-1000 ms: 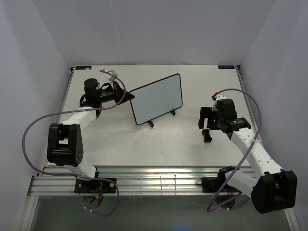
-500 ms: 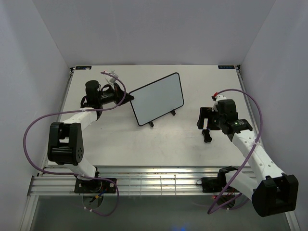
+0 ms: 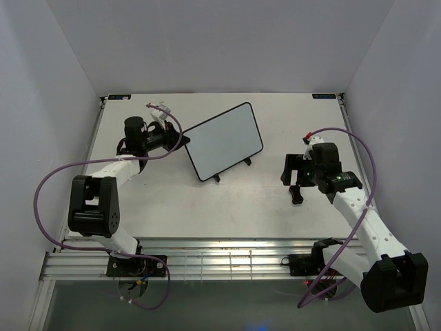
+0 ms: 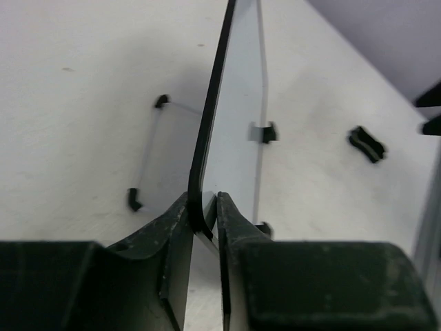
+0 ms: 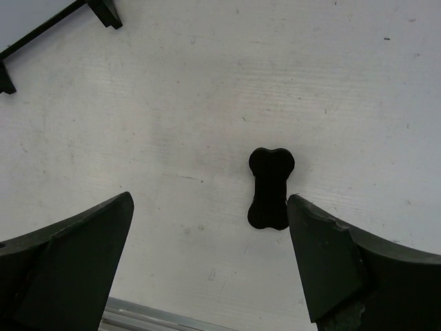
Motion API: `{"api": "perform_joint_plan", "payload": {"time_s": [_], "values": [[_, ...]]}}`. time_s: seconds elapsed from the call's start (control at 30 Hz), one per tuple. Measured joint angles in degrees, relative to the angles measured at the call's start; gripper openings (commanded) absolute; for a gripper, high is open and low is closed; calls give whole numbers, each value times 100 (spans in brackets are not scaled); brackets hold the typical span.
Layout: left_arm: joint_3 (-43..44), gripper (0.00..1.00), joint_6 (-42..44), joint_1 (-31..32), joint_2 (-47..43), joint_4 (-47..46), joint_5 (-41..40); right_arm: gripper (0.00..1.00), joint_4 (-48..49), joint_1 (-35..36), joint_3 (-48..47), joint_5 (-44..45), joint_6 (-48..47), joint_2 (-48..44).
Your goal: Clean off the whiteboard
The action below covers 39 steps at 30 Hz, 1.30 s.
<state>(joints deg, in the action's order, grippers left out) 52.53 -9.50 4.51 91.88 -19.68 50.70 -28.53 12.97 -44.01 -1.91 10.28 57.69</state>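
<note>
The whiteboard stands tilted on its black wire feet at mid table, its face blank. My left gripper is at the board's left corner. In the left wrist view the board runs edge-on away from me, and my left gripper is opening at its black frame at the lower corner. The small black bone-shaped eraser lies on the table at the right. My right gripper hovers just behind it, open and empty. From the right wrist the eraser lies close to the right finger of that gripper.
Two black stand feet of the board show at the top left of the right wrist view. The table's slotted metal front rail runs along the near edge. Grey walls close in the table on three sides.
The whiteboard has shifted slightly right and turned a little with the left gripper. The right gripper has opened wider and edged left above the eraser.
</note>
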Motion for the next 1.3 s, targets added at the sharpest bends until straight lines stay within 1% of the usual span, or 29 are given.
{"api": "perform_joint_plan", "payload": {"time_s": [0.03,0.07,0.1,0.23,0.4,0.53,0.63,0.67,0.8,0.83,0.87,0.97,1.03,1.1,1.23,1.3], "values": [[-31,36,144,7,0,7,-227,97,2,0,2,-7,-2,-13],[-55,39,223,4,0,24,-396,92,2,0,9,-20,-9,-26],[-83,41,302,-2,2,66,-562,90,7,0,22,-24,-13,-37],[-142,44,509,-39,4,170,-1003,90,0,0,74,-46,-24,-76],[-144,47,623,-37,4,166,-1244,90,2,0,74,-66,-24,-94],[-151,54,667,-37,-7,168,-1333,90,4,0,74,-96,-26,-114],[-197,57,673,-24,-101,168,-1436,90,4,0,74,-120,-26,-114],[-232,61,673,-17,-170,170,-1480,90,4,0,74,-129,-26,-114],[-315,67,662,22,-546,190,-1735,90,4,0,74,-131,-26,-114],[-317,96,662,33,-656,190,-1801,90,4,0,74,-131,-26,-120],[-319,98,693,48,-763,188,-1880,90,2,0,74,-129,-26,-131],[-317,98,597,68,-1115,293,-2188,90,2,0,74,-127,-26,-201],[-212,98,535,79,-1325,597,-2553,90,0,0,74,-114,-26,-251],[146,98,431,92,-1443,1108,-3141,90,-7,0,68,-39,-22,-328],[1113,98,28,92,-1593,2389,-4736,90,-208,0,-101,280,-17,-610],[1368,98,-125,79,-1845,2920,-5370,90,-396,0,-341,437,-17,-756]]}}
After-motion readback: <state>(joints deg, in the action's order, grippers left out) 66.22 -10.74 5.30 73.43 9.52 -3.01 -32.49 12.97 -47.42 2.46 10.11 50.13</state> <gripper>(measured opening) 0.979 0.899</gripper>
